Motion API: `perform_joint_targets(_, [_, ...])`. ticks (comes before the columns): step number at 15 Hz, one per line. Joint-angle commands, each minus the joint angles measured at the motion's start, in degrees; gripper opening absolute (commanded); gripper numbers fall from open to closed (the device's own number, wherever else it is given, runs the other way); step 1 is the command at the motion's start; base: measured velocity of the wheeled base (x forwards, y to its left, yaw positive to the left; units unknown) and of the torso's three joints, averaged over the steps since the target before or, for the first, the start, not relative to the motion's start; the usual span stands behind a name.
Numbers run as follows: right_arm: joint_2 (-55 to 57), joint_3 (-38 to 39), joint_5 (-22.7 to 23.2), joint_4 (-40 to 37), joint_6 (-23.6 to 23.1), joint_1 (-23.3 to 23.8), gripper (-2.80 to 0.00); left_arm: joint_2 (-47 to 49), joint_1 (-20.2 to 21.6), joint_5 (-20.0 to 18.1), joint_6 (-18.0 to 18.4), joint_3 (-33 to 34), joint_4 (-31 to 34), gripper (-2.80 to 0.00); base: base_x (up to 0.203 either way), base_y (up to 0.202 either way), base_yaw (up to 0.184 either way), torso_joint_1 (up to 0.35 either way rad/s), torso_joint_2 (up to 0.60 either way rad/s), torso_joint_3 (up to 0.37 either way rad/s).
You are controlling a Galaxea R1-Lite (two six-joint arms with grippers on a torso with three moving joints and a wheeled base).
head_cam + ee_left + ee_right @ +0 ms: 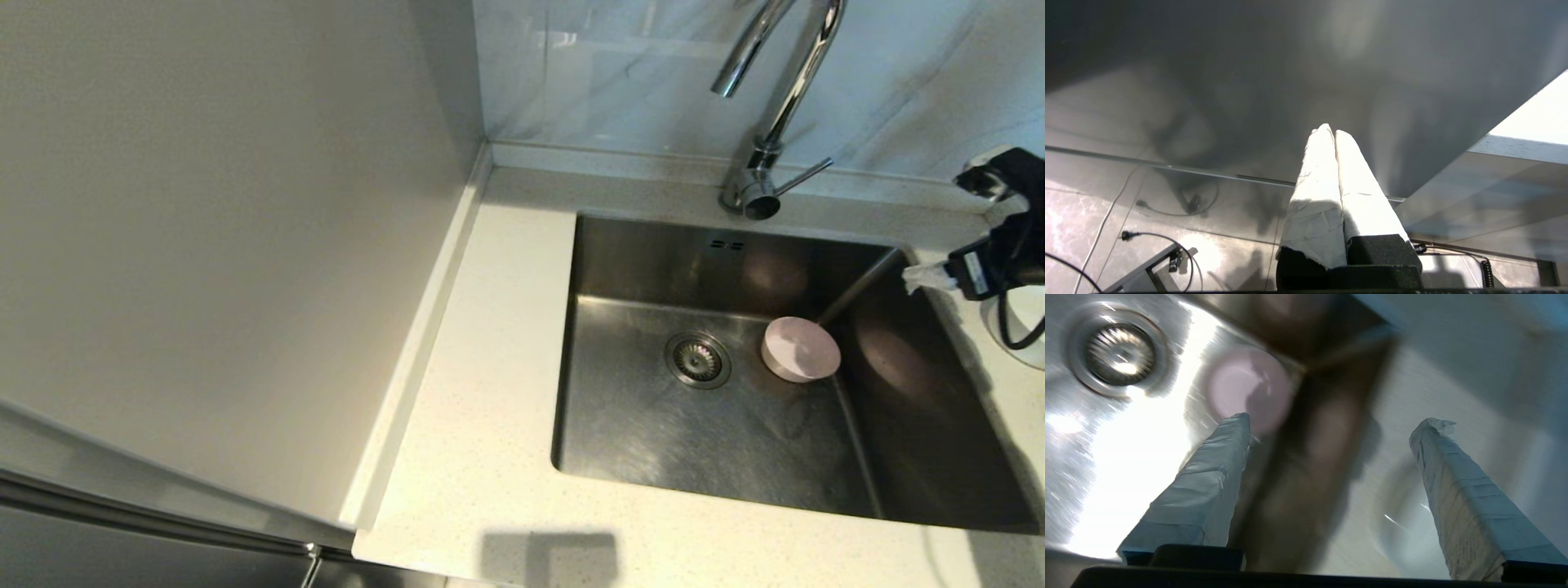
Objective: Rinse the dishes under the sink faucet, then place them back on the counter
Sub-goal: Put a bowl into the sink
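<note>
Over sink's (637,269) right rim: right claw (1337,422) spread, empty.

Head view: high, looking forward and down over counter (506,343), sink (653,261) and faucet (784,98); whole basin in frame, wall tiles beyond.

Left wrist view: low, well away from sink, aimed past closed left gripper (1331,132) at dark cabinet front (1249,81) and glossy floor (1167,212); nothing shared with other views.

Right wrist view: close over sink, looking down past spread right gripper (1337,420). Shared with head view: drain strainer (1114,351) (699,359), pink bowl (1249,388) (800,349), basin floor.
</note>
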State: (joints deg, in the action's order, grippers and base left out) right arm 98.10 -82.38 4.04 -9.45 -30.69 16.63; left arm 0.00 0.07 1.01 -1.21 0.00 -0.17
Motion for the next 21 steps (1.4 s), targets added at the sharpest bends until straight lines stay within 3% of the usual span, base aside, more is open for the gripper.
perform_joint_targets(1, [-2.03, -8.65, -1.50, -13.74, -1.56, 3.64, 0.00, -0.18, 0.01, 0.04, -0.02, 0.00, -0.01, -2.80, 0.000, 0.000, 0.000, 0.000, 0.00, 0.000])
perform_joint_targets(3, [1.86, -13.58, -5.61, -19.19, -2.44, 6.65, 0.00, -0.18, 0.01, 0.04, -0.02, 0.00, -0.01, -2.80, 0.000, 0.000, 0.000, 0.000, 0.00, 0.000])
perform_joint_targets(8, [6.60, -13.88, -9.80, -19.97, -2.89, 9.92, 0.00, -0.18, 0.01, 0.04, -0.02, 0.00, -0.01, -2.80, 0.000, 0.000, 0.000, 0.000, 0.00, 0.000])
perform_joint_targets(18, [14.91, -14.33, -10.74, -19.55, -2.62, 12.64, 0.00, -0.18, 0.01, 0.04, -0.02, 0.00, -0.01, -2.80, 0.000, 0.000, 0.000, 0.000, 0.00, 0.000])
perform_joint_targets(19, [15.02, -14.09, -10.61, -19.55, -2.62, 12.64, -2.80, -0.18, 0.01, 0.04, -0.02, 0.00, -0.01, -2.80, 0.000, 0.000, 0.000, 0.000, 0.00, 0.000])
perform_joint_targets(21, [15.11, -14.04, -10.17, -19.55, -2.60, 12.60, -2.80, -0.18, 0.01, 0.04, -0.02, 0.00, -0.01, -2.80, 0.000, 0.000, 0.000, 0.000, 0.00, 0.000])
